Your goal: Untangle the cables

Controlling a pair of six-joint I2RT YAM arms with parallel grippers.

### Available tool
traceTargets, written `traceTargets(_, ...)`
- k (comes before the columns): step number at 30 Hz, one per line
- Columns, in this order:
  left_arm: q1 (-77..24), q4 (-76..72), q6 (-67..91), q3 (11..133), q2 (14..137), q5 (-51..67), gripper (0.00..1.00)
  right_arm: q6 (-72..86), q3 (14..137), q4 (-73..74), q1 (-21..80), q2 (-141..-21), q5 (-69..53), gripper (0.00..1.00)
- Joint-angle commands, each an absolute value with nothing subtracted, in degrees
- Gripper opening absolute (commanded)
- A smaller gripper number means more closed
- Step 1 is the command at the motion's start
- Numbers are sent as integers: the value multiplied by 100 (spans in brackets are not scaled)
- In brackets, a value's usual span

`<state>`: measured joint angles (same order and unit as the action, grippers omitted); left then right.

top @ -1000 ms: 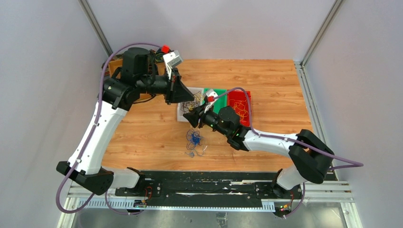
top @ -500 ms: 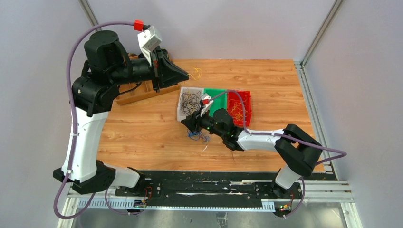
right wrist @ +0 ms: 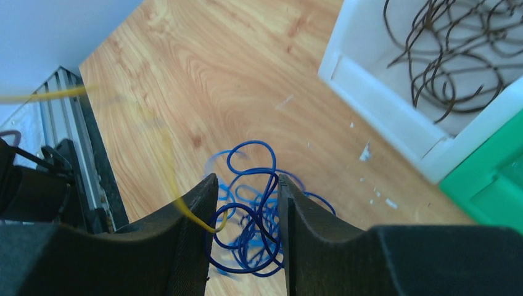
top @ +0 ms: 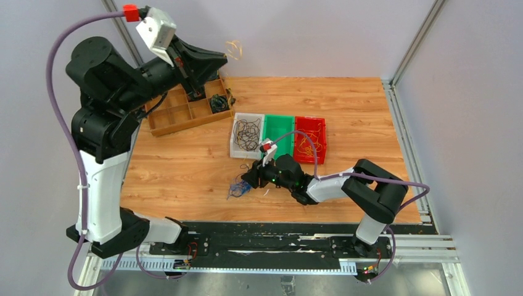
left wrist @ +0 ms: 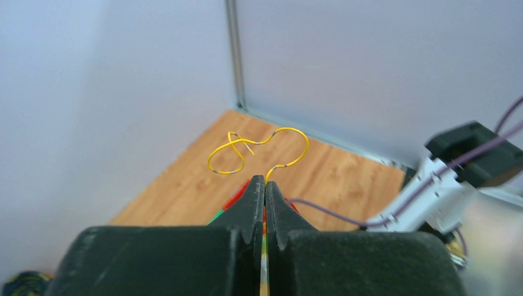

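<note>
A: L side first. What's seen?

B: The L gripper [left wrist: 264, 180] is raised high over the far-left corner of the table [top: 185, 166], above the wooden tray [top: 163, 126]. Its jaws are pressed tight on a yellow cable [left wrist: 287, 129], which is curled in loops past the tips and held clear of the surface.

A: Mid-table?

B: Three bins are set side by side toward the far edge. A white bin [right wrist: 370, 86] has black cables [top: 247, 132] lying loose in it. Next is a green bin [top: 277, 126], which looks empty. Then there's a red bin [top: 310, 119] w/ yellow-orange cables [top: 306, 145].

A: And the blue ones?

B: The blue cables [right wrist: 250, 240] are bunched on the bare wood nr the near edge, just in front of the white bin.

A: R side?

B: The R gripper [right wrist: 247, 182] is lowered over that bunch w/ its jaws part-way apart. The blue loops are seen thru the gap and nothing is clamped. Whether the tips touch can't be told. A blurred yellow strand [right wrist: 179, 197] is seen across one finger; its ends can't be traced.
</note>
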<state>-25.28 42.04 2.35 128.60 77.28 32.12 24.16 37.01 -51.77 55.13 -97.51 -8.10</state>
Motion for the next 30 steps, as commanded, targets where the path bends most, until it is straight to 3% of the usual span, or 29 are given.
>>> traceTargets(1, -2550, 3265, 168, 13170, 7586, 2164, 0, 2503, 3510, -5450, 5714, -9862, -831, 41)
traceTargets(11, -2549, 2490, -217, 13271, 7541, 1520, 0, 2585, 3281, -5514, 5789, -9971, -731, 46)
traceTargets(20, -2551, 2996, -73, 11662, 7002, 2252, 0, 1505, 3880, -3916, 5785, -7748, -277, 66)
traceTargets(25, -2550, 3219, -125, 10719, 6731, 2634, 1, 948, 4515, -3152, 5783, -6939, -413, 69)
traceTargets(30, -2549, 3567, 28, 10530, 6816, 3144, 0, 625, 5059, -2932, 5779, -6751, -545, 73)
